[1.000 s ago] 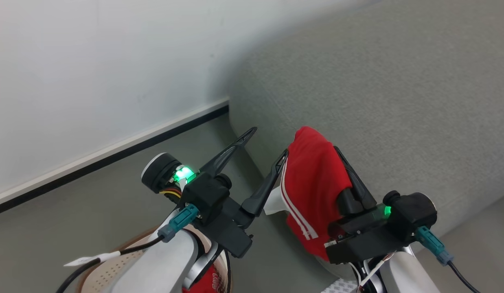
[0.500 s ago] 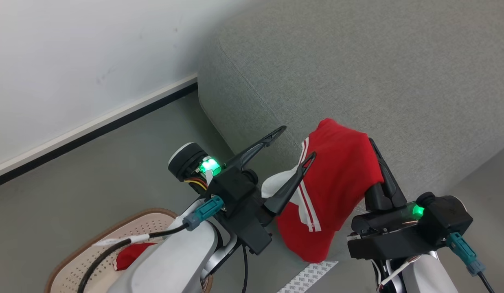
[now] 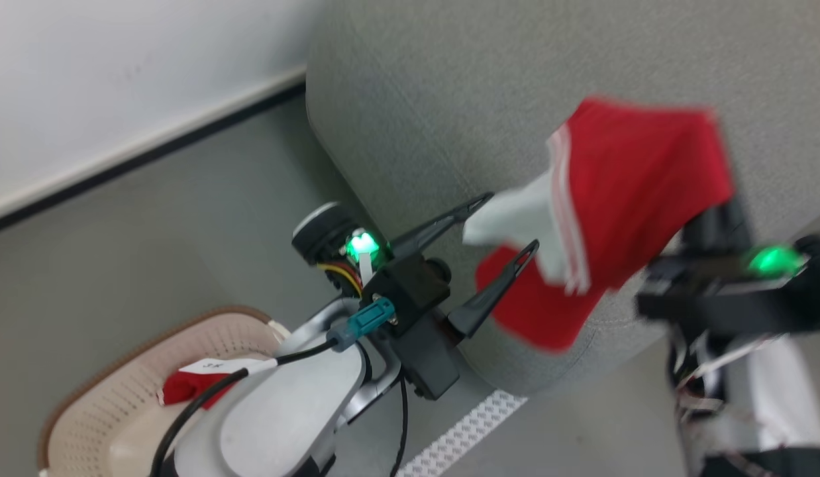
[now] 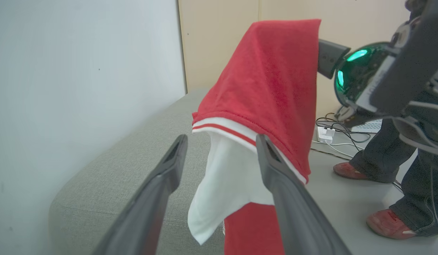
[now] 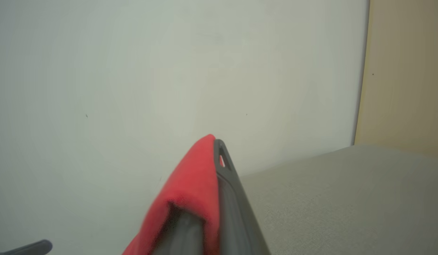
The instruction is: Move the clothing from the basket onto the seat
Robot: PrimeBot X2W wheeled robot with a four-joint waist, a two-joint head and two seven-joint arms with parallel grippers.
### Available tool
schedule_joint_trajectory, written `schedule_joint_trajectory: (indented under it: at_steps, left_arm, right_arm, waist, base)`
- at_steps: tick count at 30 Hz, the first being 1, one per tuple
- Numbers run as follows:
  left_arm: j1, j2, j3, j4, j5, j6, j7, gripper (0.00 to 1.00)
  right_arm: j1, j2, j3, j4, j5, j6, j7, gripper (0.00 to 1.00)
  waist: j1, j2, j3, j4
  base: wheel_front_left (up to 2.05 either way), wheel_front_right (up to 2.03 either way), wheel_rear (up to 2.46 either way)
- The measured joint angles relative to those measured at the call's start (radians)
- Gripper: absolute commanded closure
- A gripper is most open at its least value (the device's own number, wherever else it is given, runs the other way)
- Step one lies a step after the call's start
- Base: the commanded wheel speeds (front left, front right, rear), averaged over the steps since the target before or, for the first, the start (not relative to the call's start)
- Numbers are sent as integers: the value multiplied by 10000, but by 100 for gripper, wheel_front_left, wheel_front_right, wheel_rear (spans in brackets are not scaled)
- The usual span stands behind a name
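Red garment point(image 3: 638, 179), white-striped hem and white panel, hung from my right gripper point(image 5: 219, 156), fingers closed on it, by the grey sofa point(image 3: 450, 99) edge. Second red piece point(image 3: 178, 387) lay in the cream perforated, brown-rimmed basket point(image 3: 99, 404) on the floor beside the sofa.

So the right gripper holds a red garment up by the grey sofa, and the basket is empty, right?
Not empty: the head view shows red clothing lying in the basket. The rest stands: the right gripper holds the red garment up by the grey sofa.
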Motion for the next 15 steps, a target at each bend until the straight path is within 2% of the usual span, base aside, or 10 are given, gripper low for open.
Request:
schedule_joint_trajectory:
  at_steps: [7,10,11,15]
  left_arm:
    - [-890,274,-311,-623,495,-173,982,0]
    - [-1281,278,-510,-892,604,-263,1340,0]
    - [-1281,278,-510,-892,604,-263,1340,0]
    - [-1807,245,-702,-1212,802,-360,1664,0]
  right_arm:
    - [-2615,-96,-1850,128,830,0,-2,100]
    - [-3764,-732,-2725,222,945,0,-2,100]
    - [-3764,-732,-2725,222,945,0,-2,100]
    - [-5094,-1766,-3390,583,1045,0,-2,100]
  waist:
    - [2,0,1184,17]
    - [2,0,1769,63]
    - [2,0,1769,63]
    - [2,0,2561,234]
  base:
    - [0,0,0]
    - [0,0,0]
    - [0,0,0]
    - [0,0,0]
